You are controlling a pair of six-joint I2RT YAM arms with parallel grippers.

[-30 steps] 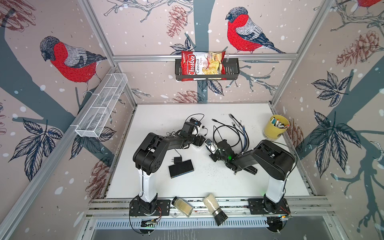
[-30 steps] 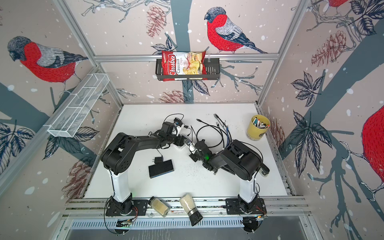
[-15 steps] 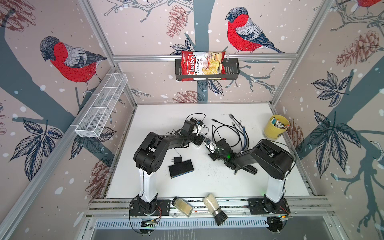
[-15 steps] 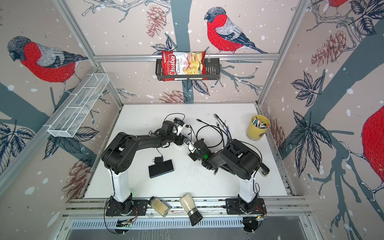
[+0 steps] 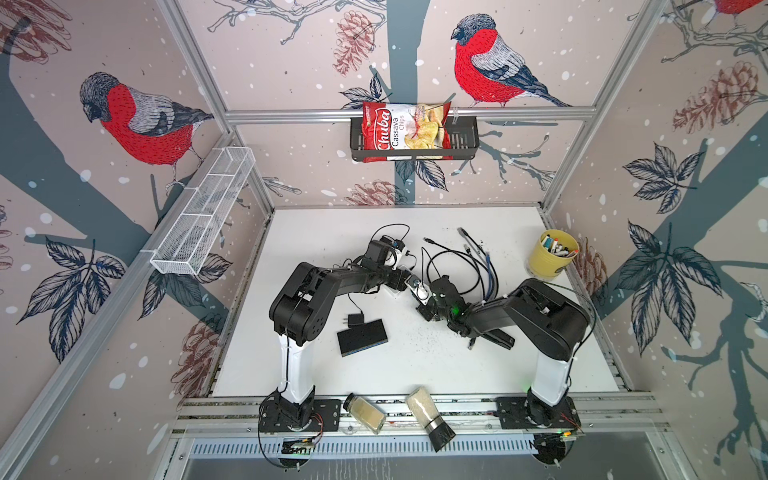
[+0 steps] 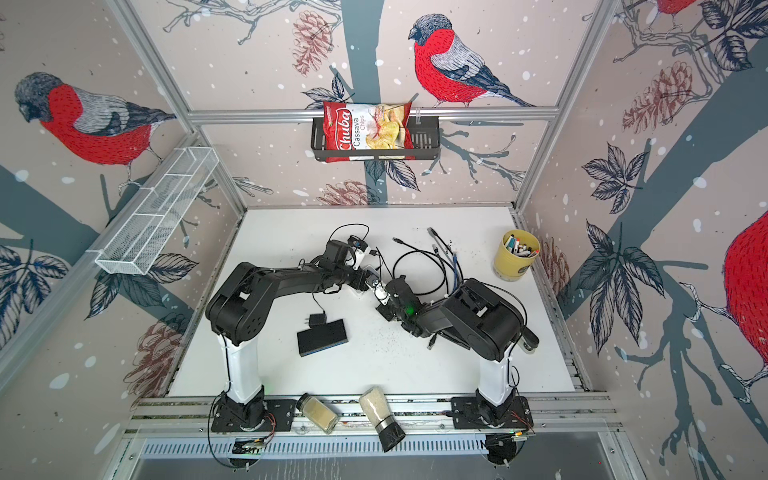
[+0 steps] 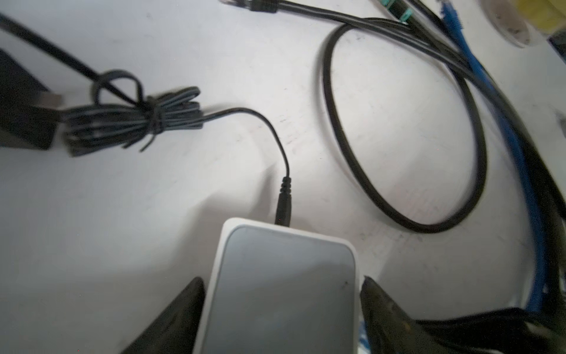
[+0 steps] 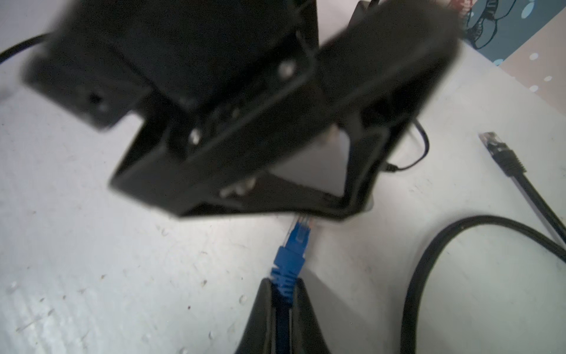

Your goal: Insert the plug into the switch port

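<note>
Plug, blue, is pinched by its ribbed boot between the right jaws, which are pressed tight on it. Its clear tip, contacts showing, points under the black bulk of the left arm, low over the worktop. I cannot tell whether the tip has met a port, since that bulk hides the switch's near face.

The left jaws are spread, one finger on each side of the switch, just beside its walls and seemingly not clamping it. That looks like the main risk. Unbraced, the light white box would likely slide away under a push instead of taking the plug. A grip so far back on the boot may also let the plug tilt and catch on the port's lip. The two arms are very near, so a blind push could knock them together.

Farther out, the power lead in the switch's far side and the black cable loop could drag or snag.
</note>
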